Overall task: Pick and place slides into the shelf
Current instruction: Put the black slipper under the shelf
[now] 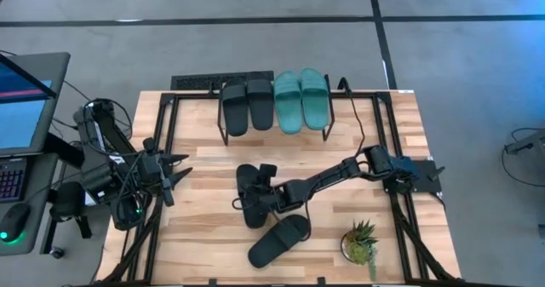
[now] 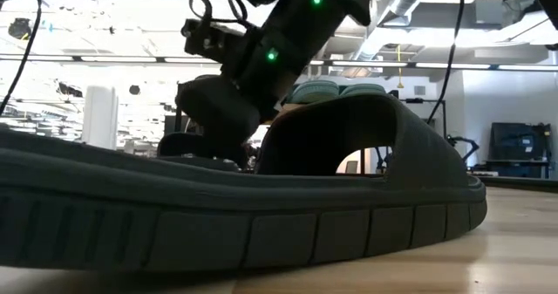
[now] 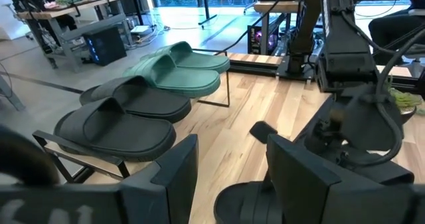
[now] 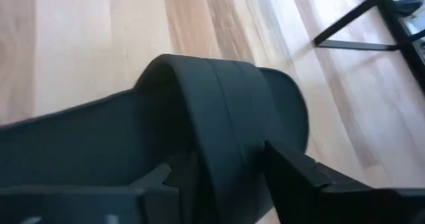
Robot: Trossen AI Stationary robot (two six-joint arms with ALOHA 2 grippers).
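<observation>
Shelf point(image 1: 336, 108): low rack with black metal legs at the table's far edge, bearing four slides side by side, two black point(image 1: 246, 105) and two teal-green point(image 1: 301, 100), soles down. Two further black slides lie on the tabletop: one mid-table point(image 1: 250, 198), another point(image 1: 279, 240) nearer the front edge, strap up.

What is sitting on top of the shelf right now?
The shelf carries four slides side by side: two black slides and two green slides. They cover most of its top board, and whatever lies underneath the board cannot be seen.
</observation>
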